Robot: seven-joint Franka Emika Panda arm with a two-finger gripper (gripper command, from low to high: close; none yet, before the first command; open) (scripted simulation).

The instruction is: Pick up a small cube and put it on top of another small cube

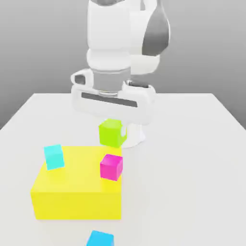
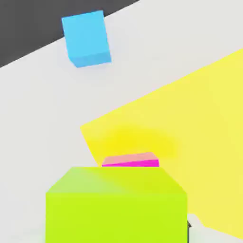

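While I hang above the white table (image 1: pixel 192 158), my gripper (image 1: pixel 113 126) holds the small lime-green cube (image 1: pixel 112 132) in the air, clamped from above (the fingers themselves are mostly hidden behind my hand); the cube hangs above the big yellow block (image 1: pixel 77 192); on that block rest a magenta cube (image 1: pixel 111 166), near its right side in the exterior view, and a cyan cube (image 1: pixel 54 156) near its left; a blue cube (image 1: pixel 100 238) lies on the table in front of the block; in the hand view the lime-green cube (image 2: pixel 116 204) is closest, with the magenta cube (image 2: pixel 130 160) peeking past it.
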